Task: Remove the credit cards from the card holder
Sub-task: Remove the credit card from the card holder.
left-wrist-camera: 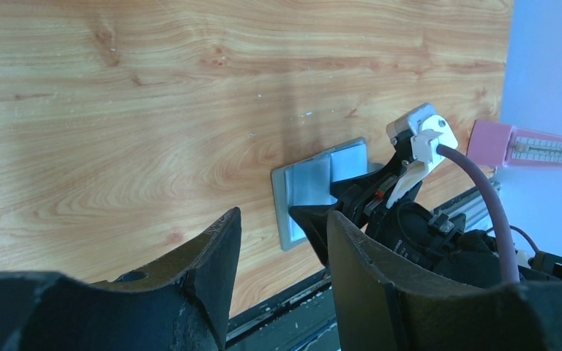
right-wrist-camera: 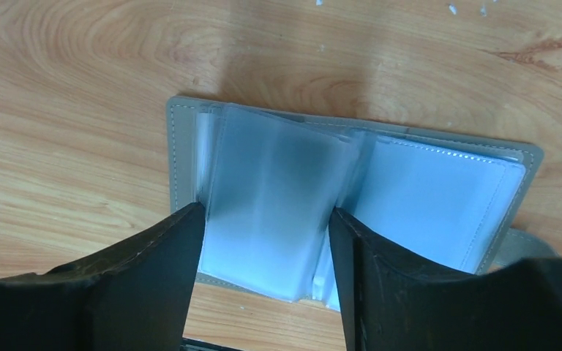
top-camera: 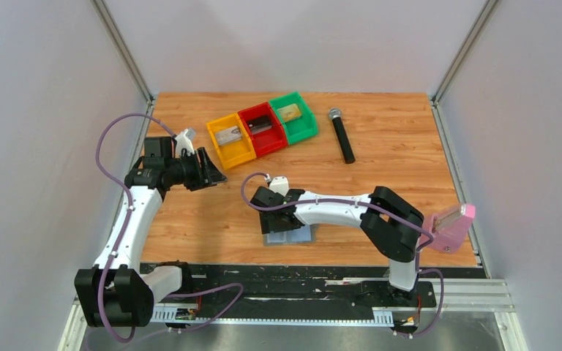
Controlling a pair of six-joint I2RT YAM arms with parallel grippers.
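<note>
Bright, even overhead light washes the wooden table, throwing only soft shadows. In the right wrist view the card holder looks hazy, and the dark fingers sit out of focus.

The left arm rises from its base toward 12 o'clock. At the wrist it bends, so that the left pincer points toward 3 o'clock, and its two fingers stand apart. The right arm is folded at the elbow and its forearm stretches toward 9 o'clock. The right pincer points downward, with its fingers parted wide.
</note>
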